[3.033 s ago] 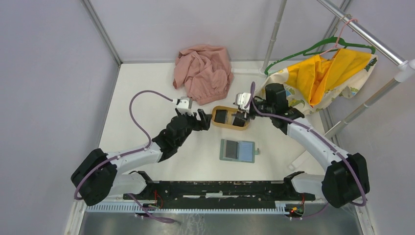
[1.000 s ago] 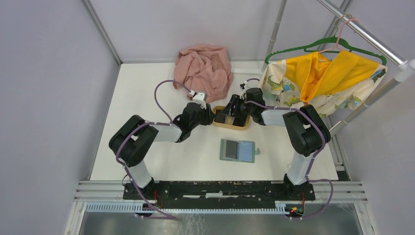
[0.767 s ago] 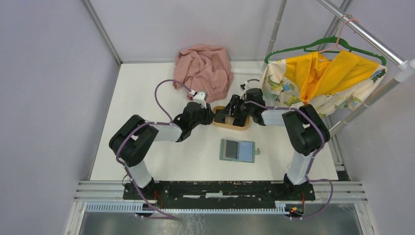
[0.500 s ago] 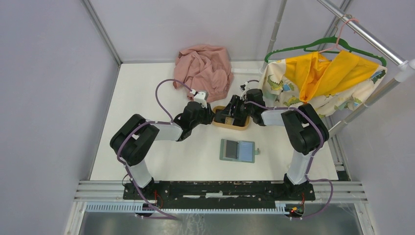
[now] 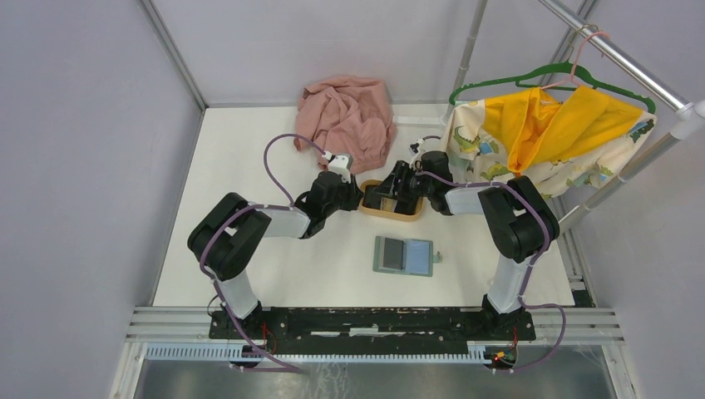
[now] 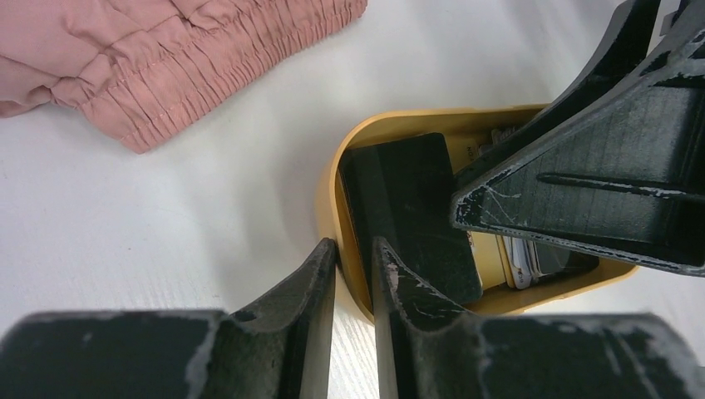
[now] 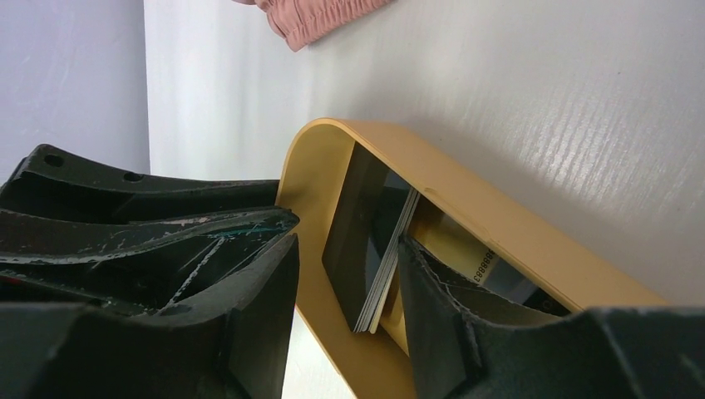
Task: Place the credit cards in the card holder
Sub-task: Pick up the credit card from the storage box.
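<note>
Right wrist view, right gripper [image 7: 347, 247] parted around credit cards [image 7: 362, 214], left gripper [image 6: 355, 254] pinching tray [image 6: 401, 120]

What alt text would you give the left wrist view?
The left gripper pinches the end rim of a tan wooden tray on a white table. A black card leans inside it, a right gripper finger reaches over it, and pink cloth lies beyond.

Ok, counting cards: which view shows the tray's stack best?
Right wrist: the card stack in the tray shows edge-on, layers visible. Left wrist shows only its black top face; overhead, the right gripper mostly hides it.
</note>
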Motion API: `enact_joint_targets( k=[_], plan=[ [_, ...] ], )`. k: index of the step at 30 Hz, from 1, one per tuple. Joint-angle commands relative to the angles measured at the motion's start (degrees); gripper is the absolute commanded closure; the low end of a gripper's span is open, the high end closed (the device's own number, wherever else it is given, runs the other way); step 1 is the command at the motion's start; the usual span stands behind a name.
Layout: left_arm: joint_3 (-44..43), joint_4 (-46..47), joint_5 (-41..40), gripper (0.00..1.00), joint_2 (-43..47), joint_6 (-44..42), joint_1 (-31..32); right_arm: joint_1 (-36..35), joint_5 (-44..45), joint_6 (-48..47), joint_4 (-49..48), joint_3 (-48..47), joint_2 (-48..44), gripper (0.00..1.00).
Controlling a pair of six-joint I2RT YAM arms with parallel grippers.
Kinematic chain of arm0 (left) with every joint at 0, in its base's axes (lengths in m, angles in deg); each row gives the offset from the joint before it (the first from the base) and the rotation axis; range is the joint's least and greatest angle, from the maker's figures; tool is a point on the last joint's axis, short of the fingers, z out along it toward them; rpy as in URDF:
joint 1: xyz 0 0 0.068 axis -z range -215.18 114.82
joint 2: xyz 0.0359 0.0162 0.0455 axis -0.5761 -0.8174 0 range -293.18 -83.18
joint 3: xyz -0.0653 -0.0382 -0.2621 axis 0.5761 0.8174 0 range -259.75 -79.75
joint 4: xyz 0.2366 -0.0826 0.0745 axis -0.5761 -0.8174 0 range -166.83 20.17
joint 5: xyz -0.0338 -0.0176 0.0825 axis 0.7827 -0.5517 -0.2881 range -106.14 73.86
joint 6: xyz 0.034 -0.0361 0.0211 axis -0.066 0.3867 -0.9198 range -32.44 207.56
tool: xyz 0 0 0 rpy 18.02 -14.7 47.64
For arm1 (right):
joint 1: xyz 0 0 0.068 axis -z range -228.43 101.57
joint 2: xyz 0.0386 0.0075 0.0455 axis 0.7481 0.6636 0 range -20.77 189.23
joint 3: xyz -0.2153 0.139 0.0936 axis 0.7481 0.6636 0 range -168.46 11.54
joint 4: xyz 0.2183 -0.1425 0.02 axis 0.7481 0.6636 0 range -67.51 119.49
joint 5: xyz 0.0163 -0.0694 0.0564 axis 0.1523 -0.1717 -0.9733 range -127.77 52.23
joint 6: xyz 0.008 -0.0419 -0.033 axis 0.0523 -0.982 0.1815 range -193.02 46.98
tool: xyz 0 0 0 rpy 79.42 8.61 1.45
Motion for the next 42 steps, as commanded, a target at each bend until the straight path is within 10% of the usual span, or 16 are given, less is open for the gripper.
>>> enact_joint_targets(
  k=[1,42],
  plan=[
    [-2.3,1.8,3.4,0.72,-0.7,-3.2,0.2,-0.7,-4.4,2.1,-5.0,-0.1,0.4,0.47],
    [-2.9,2.4,7.8,0.73,-1.4,-3.6,0.2,-1.0,-4.5,-2.2,-3.0,-1.7,3.0,0.52]
  ],
)
